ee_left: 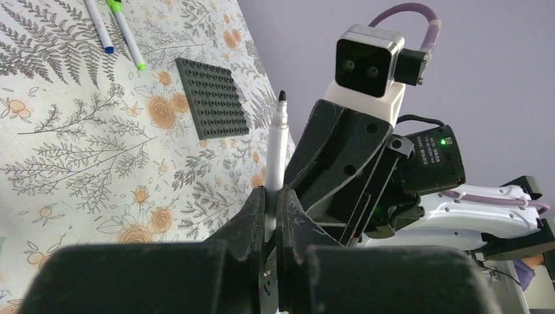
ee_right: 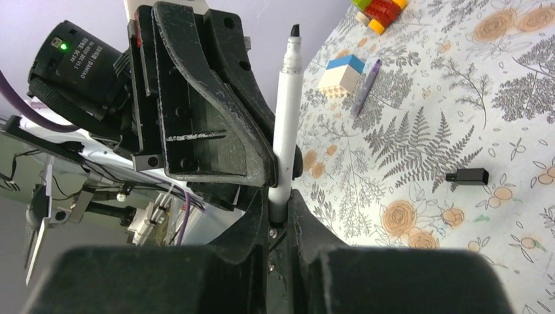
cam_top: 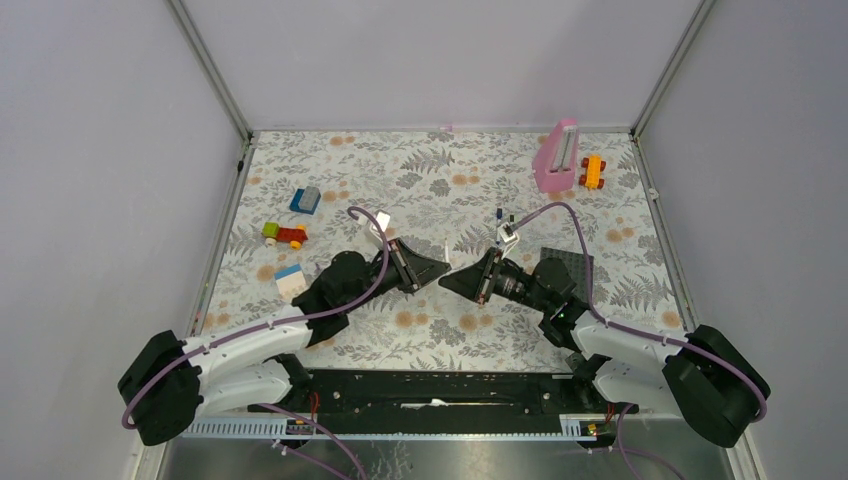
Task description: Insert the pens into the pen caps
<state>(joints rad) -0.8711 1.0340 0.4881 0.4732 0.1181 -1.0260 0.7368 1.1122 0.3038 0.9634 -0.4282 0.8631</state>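
Your left fingers [ee_left: 252, 219] are pressed onto the lower end of the black-tipped pen [ee_left: 276, 147]. The pen stands up between them with its bare tip on top. Your right fingers [ee_right: 307, 226] pinch that same pen, closing on it just beside the left ones. The two arms meet nose to nose above the middle of the desk [cam_top: 430, 170], with the pen held off its surface.

The black cap [ee_right: 468, 175] lies on its side on the desk, apart from both arms. The blue-tipped pen [ee_left: 98, 26] and the green-tipped pen [ee_left: 127, 36] lie side by side on the floral cover, both capped, near the dark grey studded baseplate [ee_left: 213, 98]. A blue-and-white block [ee_right: 340, 75] sits on the desk well beyond the held pen on your left arm's side.
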